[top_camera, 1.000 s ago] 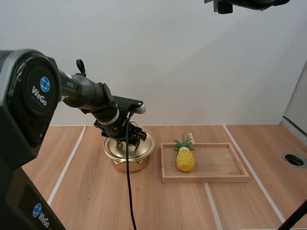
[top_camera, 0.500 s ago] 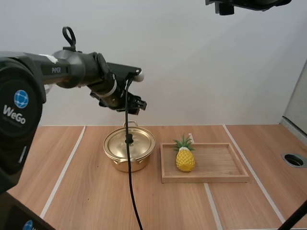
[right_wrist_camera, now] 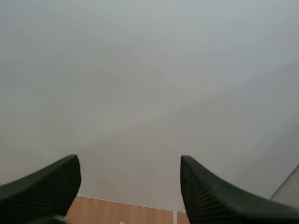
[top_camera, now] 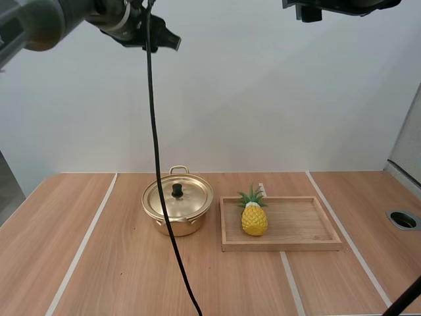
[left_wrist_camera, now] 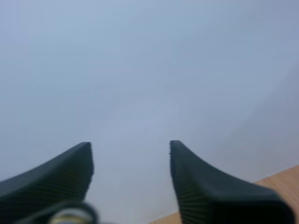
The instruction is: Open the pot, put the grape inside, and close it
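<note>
A: Well, the pot first. Where is it?
B: Gold pot [top_camera: 174, 224] on the worktop [top_camera: 118, 263], near the far edge, a little left of middle. Lid [top_camera: 189, 197] seated flat on it, with a black knob [top_camera: 177, 190] at its centre. Nothing touches it.
A: Left gripper?
B: Left gripper [top_camera: 170, 41] is high over the worktop, against the pale wall, well apart from the pot. In the left wrist view its fingers [left_wrist_camera: 56, 172] are spread, ribbed faces turned to each other, nothing between them. A sliver of worktop shows past one finger.
A: Right one?
B: Right gripper [right_wrist_camera: 129, 158] is spread too, and empty. It faces the wall, with a strip of worktop between the fingers [right_wrist_camera: 210, 196].
A: Fruit?
B: A pineapple [top_camera: 254, 220], yellow with a green crown, at the left end of the wooden tray [top_camera: 296, 220]. The tray sits just right of the pot, a narrow gap between them, its long side along the far edge.
</note>
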### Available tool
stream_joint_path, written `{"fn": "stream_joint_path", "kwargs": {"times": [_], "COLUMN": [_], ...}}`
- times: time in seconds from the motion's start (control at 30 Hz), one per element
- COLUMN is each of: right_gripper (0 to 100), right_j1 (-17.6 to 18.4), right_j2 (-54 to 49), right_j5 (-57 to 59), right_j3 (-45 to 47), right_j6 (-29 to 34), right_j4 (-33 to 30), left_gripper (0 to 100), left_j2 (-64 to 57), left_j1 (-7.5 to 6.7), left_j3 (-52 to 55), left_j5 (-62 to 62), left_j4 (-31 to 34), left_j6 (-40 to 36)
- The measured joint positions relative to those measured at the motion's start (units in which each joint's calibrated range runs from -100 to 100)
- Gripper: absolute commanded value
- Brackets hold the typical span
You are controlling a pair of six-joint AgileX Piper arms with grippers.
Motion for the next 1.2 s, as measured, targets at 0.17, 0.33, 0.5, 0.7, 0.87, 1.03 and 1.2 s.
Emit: {"fn": "stream_joint_path", "kwargs": {"times": [0.17, 0.33, 0.5, 0.7, 0.87, 1.03, 1.2], "right_gripper": [0, 0, 0, 0, 0, 0, 0], "right_j1": [0.0, 0.0, 0.0, 0.0, 0.0, 0.0, 0.0], "right_j2": [0.0, 0.0, -0.1, -3.6, -12.7, -21.5, -29.0], "right_j5": [-1.0, -1.4, -1.4, -7.4, -20.5, -27.3, -28.5], "right_j3": [0.0, 0.0, 0.0, 4.1, 17.5, 30.8, 40.0], "right_j6": [0.5, 1.5, 1.5, 1.2, -1.7, -2.4, -2.4], "right_j4": [0.0, 0.0, 0.0, 2.3, 5.5, 7.3, 9.7], "left_gripper": [0, 0, 0, 0, 0, 0, 0], "left_j2": [-5.4, -11.8, -18.1, -28.4, -35.4, -42.9, -50.0], "left_j1": [0.00, 0.00, 0.00, 0.00, 0.00, 0.49, 2.09], "left_j3": [-1.7, -1.7, -1.7, 3.2, 14.2, 27.2, 38.1], "left_j5": [-2.8, -3.6, -3.7, -10.1, -17.2, -24.1, -29.0], "left_j4": [0.3, 1.5, 4.9, 6.0, 6.8, 10.4, 11.8], "left_j6": [-1.3, -2.4, -8.1, -11.8, -12.5, -17.2, -21.2]}}
